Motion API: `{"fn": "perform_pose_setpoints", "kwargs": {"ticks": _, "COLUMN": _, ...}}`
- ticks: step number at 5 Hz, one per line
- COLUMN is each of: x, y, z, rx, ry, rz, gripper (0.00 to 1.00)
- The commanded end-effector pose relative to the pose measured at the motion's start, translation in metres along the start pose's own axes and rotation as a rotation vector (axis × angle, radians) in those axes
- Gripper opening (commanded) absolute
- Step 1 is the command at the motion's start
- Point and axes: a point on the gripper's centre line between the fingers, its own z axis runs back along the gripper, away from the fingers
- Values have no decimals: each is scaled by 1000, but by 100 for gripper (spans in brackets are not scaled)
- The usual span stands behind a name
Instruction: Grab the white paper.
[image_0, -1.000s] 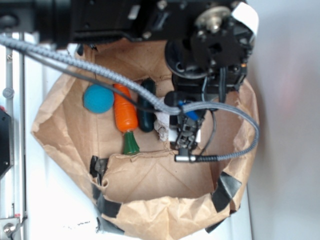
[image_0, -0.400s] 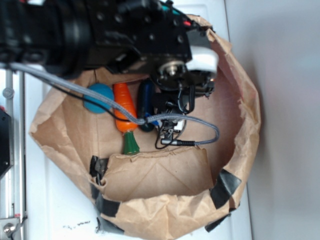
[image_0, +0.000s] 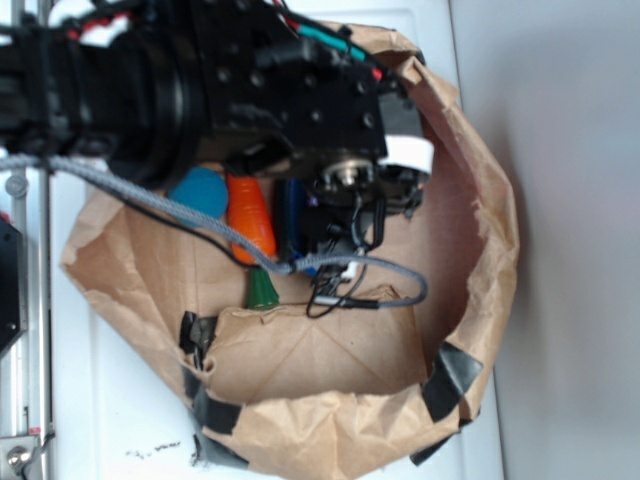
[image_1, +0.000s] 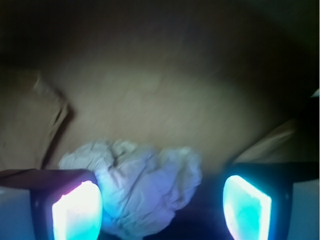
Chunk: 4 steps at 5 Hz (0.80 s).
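In the wrist view the white paper (image_1: 145, 187), a crumpled off-white wad, lies on the brown bag floor between my two glowing fingers. It rests against the left finger (image_1: 77, 212), and a gap separates it from the right finger (image_1: 247, 207). My gripper (image_1: 162, 210) is open around it. In the exterior view the arm covers the paper; my gripper (image_0: 335, 255) hangs low inside the brown paper bag (image_0: 330, 370), just right of the dark blue object (image_0: 290, 215).
Inside the bag lie a blue ball (image_0: 200, 190), an orange carrot (image_0: 250, 220) with a green top (image_0: 263, 290), and the dark blue object. The bag's walls (image_0: 490, 220) rise all round, patched with black tape (image_0: 450, 375). A grey cable (image_0: 390, 295) loops below the gripper.
The arm has swung left and dropped lower into the bag. It now covers the white paper, which showed beside the gripper one second ago.
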Motion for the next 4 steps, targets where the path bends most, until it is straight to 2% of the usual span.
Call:
{"fn": "perform_pose_setpoints", "kwargs": {"ticks": 1, "x": 9, "y": 1, "z": 47, "rx": -127, "ry": 47, "rz": -16, "gripper": 100}}
{"fn": "perform_pose_setpoints", "kwargs": {"ticks": 2, "x": 13, "y": 5, "z": 67, "rx": -184, "ry": 44, "rz": 5, "gripper": 100}}
{"fn": "perform_pose_setpoints", "kwargs": {"ticks": 3, "x": 17, "y": 4, "z": 71, "rx": -203, "ry": 31, "rz": 9, "gripper": 100}}
{"fn": "perform_pose_setpoints", "kwargs": {"ticks": 4, "x": 20, "y": -1, "z": 66, "rx": -194, "ry": 10, "rz": 8, "gripper": 100}}
